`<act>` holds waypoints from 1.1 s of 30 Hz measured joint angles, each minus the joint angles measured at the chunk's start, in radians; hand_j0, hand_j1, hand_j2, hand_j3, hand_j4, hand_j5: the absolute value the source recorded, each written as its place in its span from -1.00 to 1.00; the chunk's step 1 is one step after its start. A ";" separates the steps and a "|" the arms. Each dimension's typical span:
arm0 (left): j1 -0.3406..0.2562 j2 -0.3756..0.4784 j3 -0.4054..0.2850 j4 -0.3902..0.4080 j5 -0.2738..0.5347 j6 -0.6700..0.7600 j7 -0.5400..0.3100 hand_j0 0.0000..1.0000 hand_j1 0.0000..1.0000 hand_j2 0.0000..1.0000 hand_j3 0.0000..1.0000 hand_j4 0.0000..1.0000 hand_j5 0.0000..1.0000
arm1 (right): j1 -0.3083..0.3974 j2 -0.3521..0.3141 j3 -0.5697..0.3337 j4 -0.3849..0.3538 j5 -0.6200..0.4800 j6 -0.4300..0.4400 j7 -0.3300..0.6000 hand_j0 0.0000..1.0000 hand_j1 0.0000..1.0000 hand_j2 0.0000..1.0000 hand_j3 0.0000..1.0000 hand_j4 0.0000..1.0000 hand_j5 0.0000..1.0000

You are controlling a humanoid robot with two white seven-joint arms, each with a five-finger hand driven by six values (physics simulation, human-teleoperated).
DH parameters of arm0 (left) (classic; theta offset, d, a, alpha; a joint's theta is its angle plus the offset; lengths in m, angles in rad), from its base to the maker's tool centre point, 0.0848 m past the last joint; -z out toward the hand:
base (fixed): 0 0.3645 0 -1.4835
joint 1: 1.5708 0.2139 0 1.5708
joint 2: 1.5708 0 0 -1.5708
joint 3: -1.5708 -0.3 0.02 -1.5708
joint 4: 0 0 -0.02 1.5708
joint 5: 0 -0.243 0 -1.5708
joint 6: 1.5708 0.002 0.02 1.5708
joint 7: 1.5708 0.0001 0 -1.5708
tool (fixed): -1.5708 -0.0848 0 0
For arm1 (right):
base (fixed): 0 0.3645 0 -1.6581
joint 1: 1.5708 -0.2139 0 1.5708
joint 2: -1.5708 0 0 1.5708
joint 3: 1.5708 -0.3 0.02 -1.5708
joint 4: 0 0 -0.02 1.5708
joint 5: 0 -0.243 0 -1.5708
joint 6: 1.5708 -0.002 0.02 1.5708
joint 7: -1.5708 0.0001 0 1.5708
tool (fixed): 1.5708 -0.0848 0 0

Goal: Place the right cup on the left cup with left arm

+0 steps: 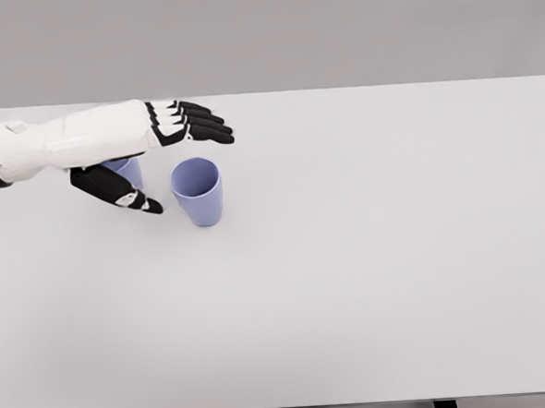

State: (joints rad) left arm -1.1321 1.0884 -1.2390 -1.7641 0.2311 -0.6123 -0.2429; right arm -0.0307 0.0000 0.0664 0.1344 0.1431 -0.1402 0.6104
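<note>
White table [370, 281], grey backdrop. Left hand [154, 156] spread wide, holding nothing, hovering near both cups. Right cup [197, 191] upright just under its fingertips; left cup [125, 170] mostly hidden behind the palm. Step: reach-to-grasp. Next: close round right cup, lift. Count: two cups, one hand.

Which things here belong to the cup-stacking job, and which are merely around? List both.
Part of the job:
- right cup, upright and free
- left cup, mostly hidden behind the hand
- left hand, fingers spread, holding nothing

Merely around:
- table, which only bears the cups
</note>
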 measured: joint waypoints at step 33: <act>-0.123 0.058 -0.054 -0.001 0.198 0.034 -0.307 1.00 1.00 1.00 1.00 1.00 1.00 | 0.018 0.000 -0.002 0.011 -0.002 0.003 0.000 1.00 1.00 1.00 1.00 1.00 1.00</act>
State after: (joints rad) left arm -1.2549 1.1467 -1.2928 -1.7647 0.4291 -0.5785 -0.5500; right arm -0.0123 0.0000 0.0644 0.1449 0.1413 -0.1374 0.6104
